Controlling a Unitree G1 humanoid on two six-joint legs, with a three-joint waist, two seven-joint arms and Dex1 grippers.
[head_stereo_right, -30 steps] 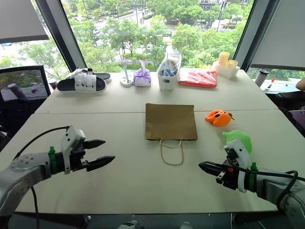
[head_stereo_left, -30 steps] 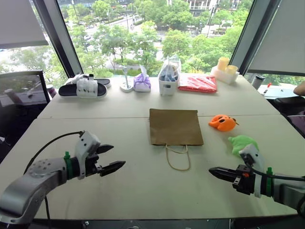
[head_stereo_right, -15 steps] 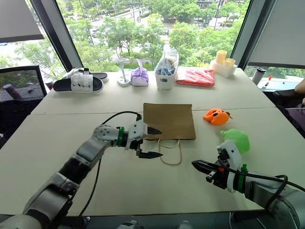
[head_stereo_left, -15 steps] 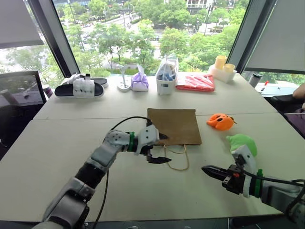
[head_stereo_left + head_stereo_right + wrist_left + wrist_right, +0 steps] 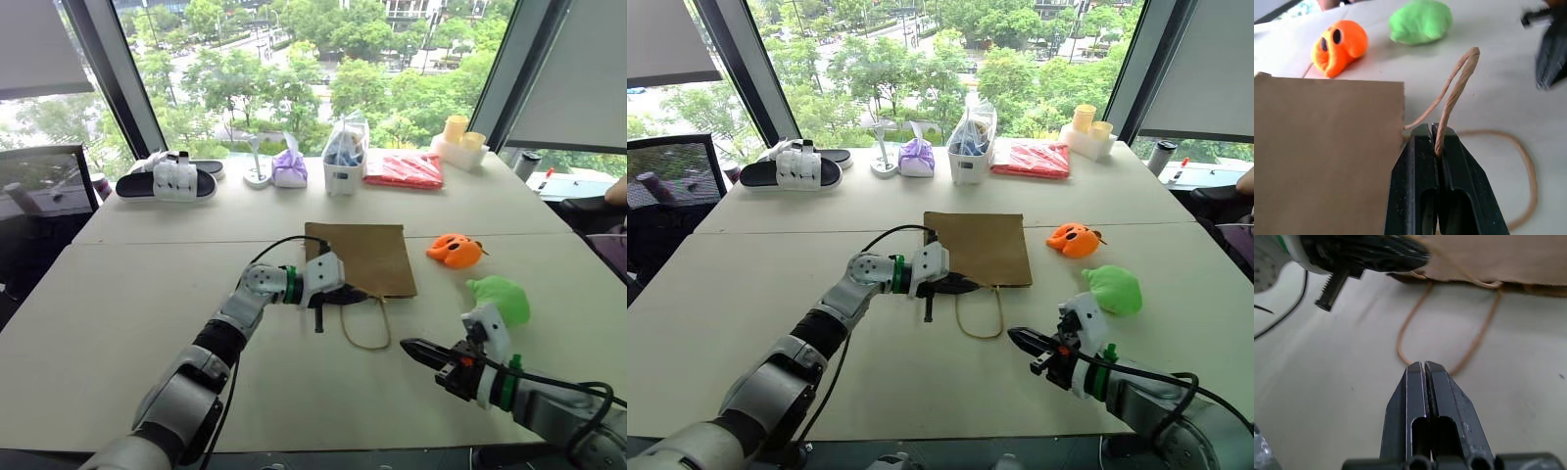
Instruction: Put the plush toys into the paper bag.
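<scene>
The brown paper bag [image 5: 358, 257] lies flat at the table's middle, mouth toward me. My left gripper [image 5: 353, 294] reaches in from the left at the bag's mouth and is shut on one twisted cord handle [image 5: 1459, 83], which arches up from its tips [image 5: 1435, 129]. The other handle loop [image 5: 367, 328] lies on the table. The orange plush toy [image 5: 457, 251] sits right of the bag, and the green plush toy [image 5: 500, 297] lies nearer me. My right gripper [image 5: 407, 346] hovers shut and empty just in front of the loose loop [image 5: 1415, 328].
Along the far edge stand black-and-white slippers [image 5: 167, 181], a purple tied pouch [image 5: 292, 168], a white basket of bagged items [image 5: 345, 162], a red flat packet [image 5: 406, 170] and yellow cups [image 5: 460, 137]. A person's arm [image 5: 617, 189] shows at the right.
My left arm swung right from the table's left side to the bag's mouth, and its open fingers shut on a cord handle. My right gripper crept left, staying shut.
</scene>
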